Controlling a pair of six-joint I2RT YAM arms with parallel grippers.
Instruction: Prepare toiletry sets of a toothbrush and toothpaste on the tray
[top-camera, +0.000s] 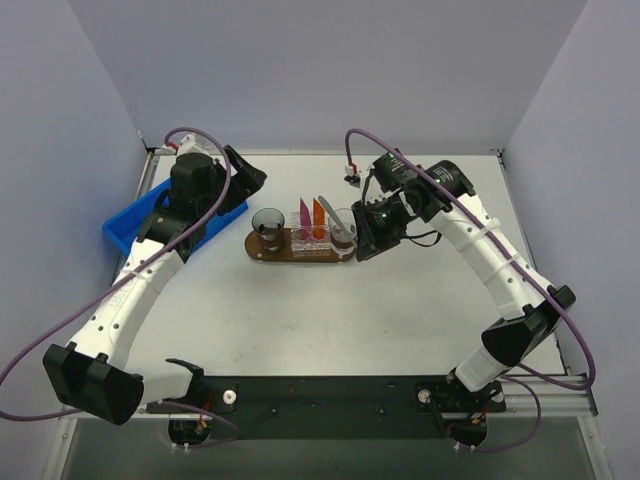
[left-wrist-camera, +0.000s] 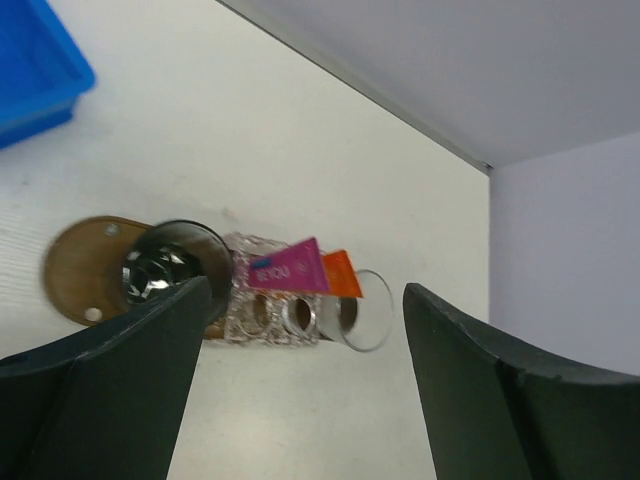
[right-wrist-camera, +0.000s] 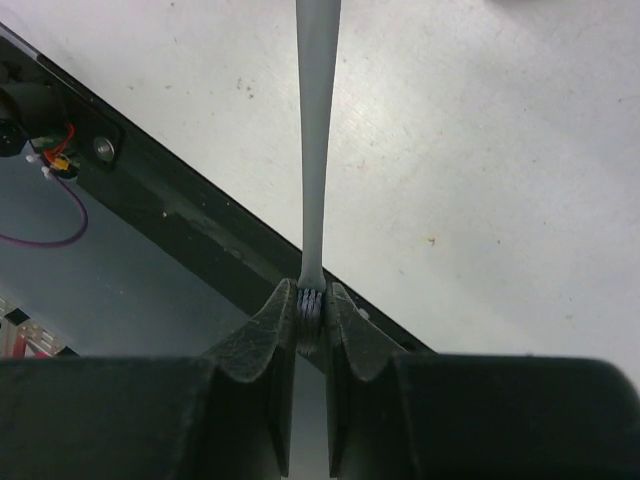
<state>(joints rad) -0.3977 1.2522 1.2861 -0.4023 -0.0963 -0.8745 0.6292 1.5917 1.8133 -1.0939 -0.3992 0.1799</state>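
The dark-brown oval tray (top-camera: 300, 252) lies mid-table and carries a dark glass (top-camera: 268, 225), a crystal holder (top-camera: 312, 238) and a clear glass (top-camera: 345, 220). A magenta tube (top-camera: 303, 214) and the orange toothpaste tube (top-camera: 319, 213) stand in the holder. My right gripper (top-camera: 357, 240) is shut on the bristle head of a grey toothbrush (top-camera: 333, 217) at the tray's right end; the right wrist view shows the handle (right-wrist-camera: 315, 130) running away from the gripper (right-wrist-camera: 312, 310). My left gripper (top-camera: 250, 188) hangs open and empty left of the tray. The left wrist view shows the tray (left-wrist-camera: 75, 275), orange tube (left-wrist-camera: 343, 276) and the gripper (left-wrist-camera: 300, 400).
A blue plastic bin (top-camera: 130, 228) sits at the table's left edge, under my left arm; its corner shows in the left wrist view (left-wrist-camera: 30, 70). The black base rail (right-wrist-camera: 150, 190) runs along the near edge. White walls close the back and both sides.
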